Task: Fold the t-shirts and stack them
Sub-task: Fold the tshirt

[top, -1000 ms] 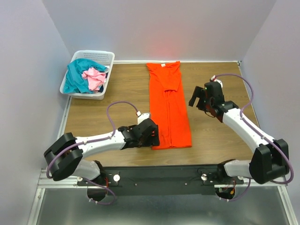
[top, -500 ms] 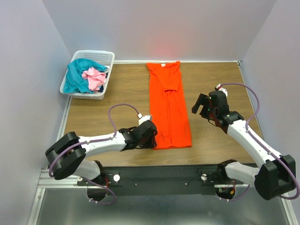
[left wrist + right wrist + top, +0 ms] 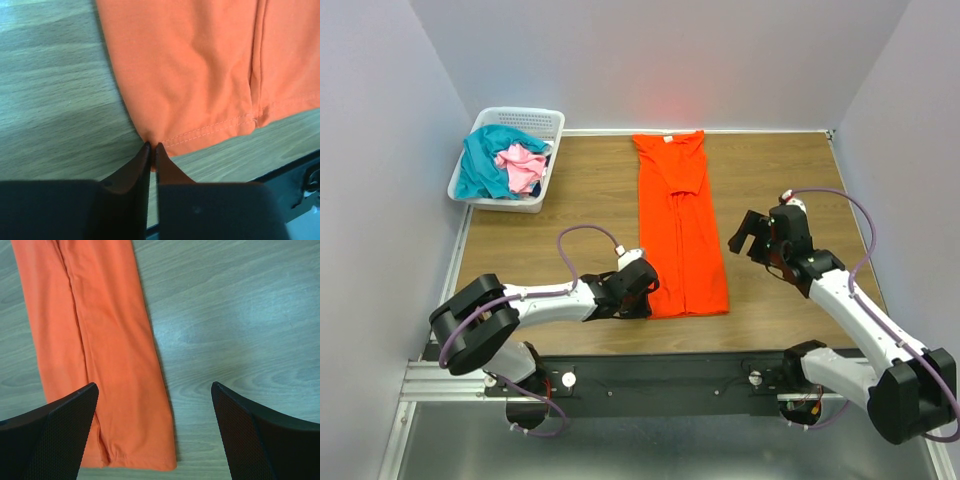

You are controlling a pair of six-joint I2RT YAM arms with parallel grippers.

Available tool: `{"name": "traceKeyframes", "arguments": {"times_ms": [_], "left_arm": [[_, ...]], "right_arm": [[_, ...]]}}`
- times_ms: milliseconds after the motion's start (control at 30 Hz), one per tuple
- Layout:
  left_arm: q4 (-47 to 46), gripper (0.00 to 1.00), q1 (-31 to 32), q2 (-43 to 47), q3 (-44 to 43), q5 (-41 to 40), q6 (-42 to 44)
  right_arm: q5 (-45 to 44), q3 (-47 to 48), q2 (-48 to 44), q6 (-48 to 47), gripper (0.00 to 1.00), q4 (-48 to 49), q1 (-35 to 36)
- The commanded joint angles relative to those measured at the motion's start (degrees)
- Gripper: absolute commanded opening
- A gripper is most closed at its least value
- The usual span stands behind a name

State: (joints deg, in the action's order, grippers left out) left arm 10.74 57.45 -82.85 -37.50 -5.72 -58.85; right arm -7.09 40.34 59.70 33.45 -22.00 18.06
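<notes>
A bright orange t-shirt [image 3: 680, 230], folded into a long narrow strip, lies flat on a wooden table [image 3: 570, 200]. At its near left corner, the left gripper [image 3: 152, 147] is pinched tight on the hem. Just right of the shirt, the right gripper [image 3: 154, 390] hovers with its jaws spread wide. Well to the shirt's left, by its collar end, a white basket [image 3: 505, 204] holds a teal t-shirt [image 3: 480, 165] and a pink t-shirt [image 3: 522, 166].

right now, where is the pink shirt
In the top view, the pink shirt lies in the white basket at the far left corner of the table, bunched on top of the teal shirt.
</notes>
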Motion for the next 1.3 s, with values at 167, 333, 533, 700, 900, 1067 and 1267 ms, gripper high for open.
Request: {"name": "traceKeyframes", "arguments": {"times_ms": [167, 333, 533, 700, 900, 1067, 1267], "left_arm": [[5.25, 0.00, 0.03, 0.85, 0.67, -2.46, -1.62], [5.78, 0.00, 0.03, 0.58, 1.37, -2.55, -1.27], [6.31, 0.00, 0.03, 1.02, 1.63, -2.63, -0.83], [5.61, 0.00, 0.03, 2.87, 3.13, -3.07, -1.36], [5.43, 0.00, -0.06, 2.78, 2.87, -3.34, -1.88], [3.76, 0.00, -0.06, 3.13, 4.36, -2.29, -3.02], [3.41, 0.00, -0.06, 3.57, 4.54, -2.37, -3.03]], "right_arm": [[11.65, -3.60, -1.87, -0.23, 1.00, -7.87, 0.30], [21.83, -7.11, -2.75, 0.91, 1.00, -9.38, 2.84], [24.67, -11.50, -2.39, 4.59, 0.99, -11.66, 7.95], [22.39, -14.41, -4.24, 6.71, 0.95, -11.31, 8.21], [20.45, -15.46, -2.23, 7.77, 0.77, -8.51, 8.21], [20.20, -17.22, 0.06, 9.61, 0.57, -4.11, 8.30], [18.26, -18.10, 1.12, 10.40, 0.45, -3.14, 8.30]]}}
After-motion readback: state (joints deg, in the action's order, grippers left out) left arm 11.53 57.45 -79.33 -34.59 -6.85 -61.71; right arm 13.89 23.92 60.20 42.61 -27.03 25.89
